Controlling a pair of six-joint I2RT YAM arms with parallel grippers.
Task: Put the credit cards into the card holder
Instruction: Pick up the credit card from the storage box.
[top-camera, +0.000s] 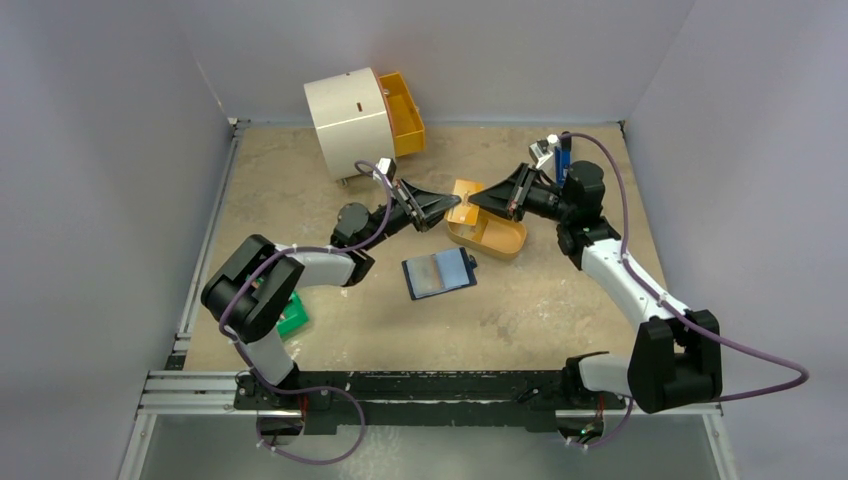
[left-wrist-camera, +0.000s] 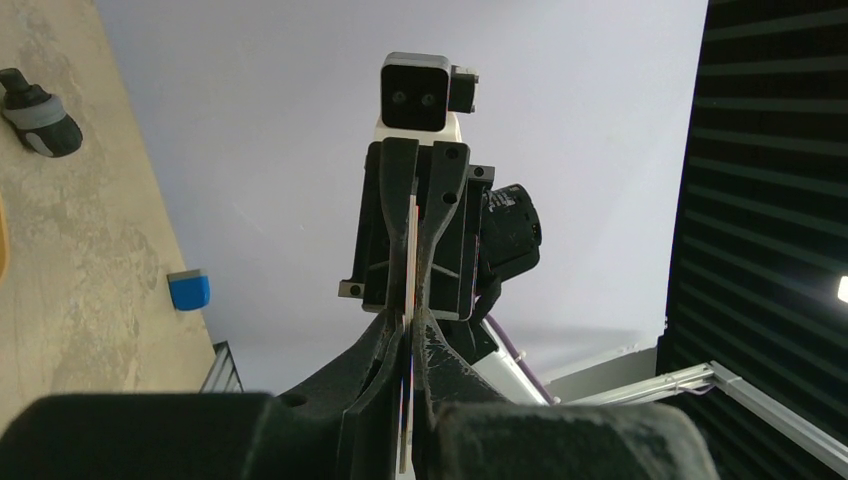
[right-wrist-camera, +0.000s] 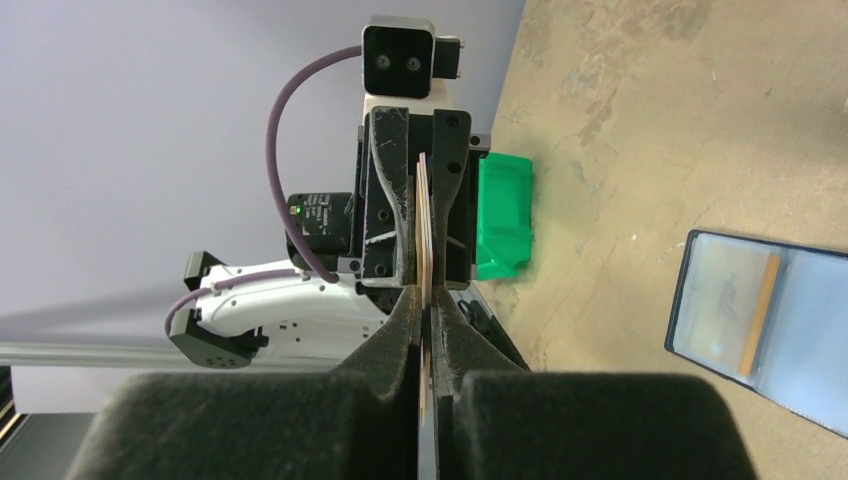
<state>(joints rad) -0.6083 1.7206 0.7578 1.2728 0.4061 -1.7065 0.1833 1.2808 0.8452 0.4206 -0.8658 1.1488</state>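
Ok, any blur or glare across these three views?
Top external: sharp, soft even light on the table. Left wrist: left end effector base blurred up close, glare spot at right edge. Right wrist: near foreground blurred, card holder crisp.

Clearances and obstructions, both my arms:

1. Left gripper (top-camera: 455, 208) and right gripper (top-camera: 478, 204): tip to tip, each clamped on the cards (right-wrist-camera: 424, 220). No passage between them.
2. Tray (top-camera: 498, 240): directly beneath that meeting point; bars a straight descent.
3. Wallet (top-camera: 438, 273): open flat, near the tray, a bare strip between. Air above it free.
4. Drum (top-camera: 348, 125) with yellow drawer (top-camera: 405, 112): far left, close beyond my left arm (top-camera: 300, 265).
5. Green box (top-camera: 293, 318): under my left arm's elbow.
6. Free: bare table (top-camera: 560, 300) from wallet across to my right arm (top-camera: 620, 275), and wallet to bases.
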